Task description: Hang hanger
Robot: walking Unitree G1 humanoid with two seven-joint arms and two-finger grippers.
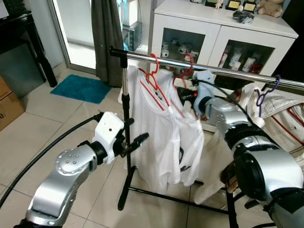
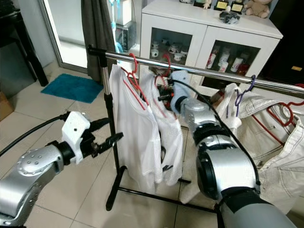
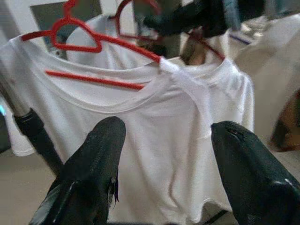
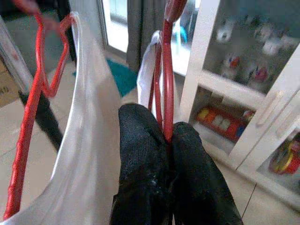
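Observation:
A steel clothes rail (image 1: 223, 71) carries two red hangers with white T-shirts. The first hanger (image 1: 153, 78) hangs near the rail's left end with its shirt (image 1: 152, 137). My right gripper (image 4: 167, 140) is shut on the neck of the second red hanger (image 4: 168, 70), just below the rail, and its hook (image 1: 189, 61) curves over the rail. That hanger's shirt (image 1: 192, 142) droops beneath. My left gripper (image 1: 134, 133) is open, low beside the rack's upright pole (image 1: 125, 102) and in front of the first shirt, touching nothing.
Further right on the rail, a purple hanger (image 1: 264, 94) holds a beige garment (image 1: 285, 111). A white glass-door cabinet (image 1: 218, 33) stands behind the rack. A dark curtain (image 1: 107, 38), teal mat (image 1: 80, 88) and cardboard box (image 1: 7, 107) lie to the left.

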